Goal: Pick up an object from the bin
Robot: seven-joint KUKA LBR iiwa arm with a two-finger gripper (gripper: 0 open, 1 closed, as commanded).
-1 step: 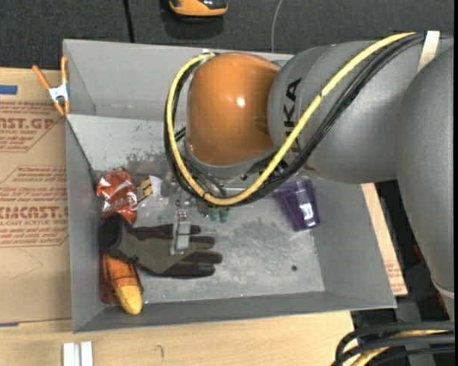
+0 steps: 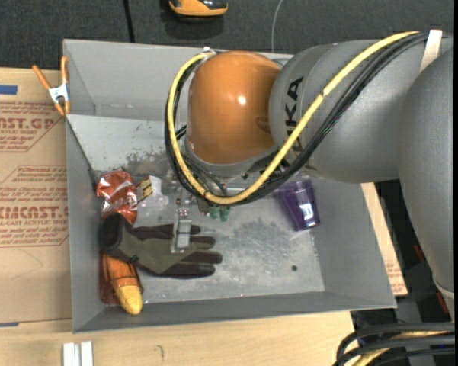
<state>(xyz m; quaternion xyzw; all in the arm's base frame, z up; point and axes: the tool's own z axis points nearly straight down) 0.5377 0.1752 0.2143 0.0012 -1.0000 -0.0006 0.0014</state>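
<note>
Judging from how things are lying, the pick is sitting at an early stage: nothing is hanging above the floor of the bin (image 2: 268, 259), and the closing and lifting are waiting to be done.

At 9 o'clock in the bin a crumpled red wrapper (image 2: 114, 190) is lying against the left wall. Below it, at about 7 o'clock, an orange and yellow thing (image 2: 123, 284) is resting in the corner, just beside the cuff of a dark glove (image 2: 158, 252). The glove is spreading flat from 8 o'clock towards 6 o'clock, its fingers pointing right.

The tool (image 2: 182, 232) is hovering over the back of this glove or touching it, which I cannot tell. Whether the tool is open or closed I also cannot tell, and nothing is showing as gripped. The glove is therefore looking like the likeliest thing to be picked.

Just above the glove, some small pale bits (image 2: 148, 188) are lying near the wrapper. The arm's orange cover (image 2: 230, 107) is hanging over the bin from 12 o'clock and hiding the floor beneath it. At 3 o'clock a purple see-through thing (image 2: 299, 206) is lying well apart from the glove.

The wrapper and the orange thing are crowding the glove's cuff, so they could be getting dragged along with a limp glove
</note>
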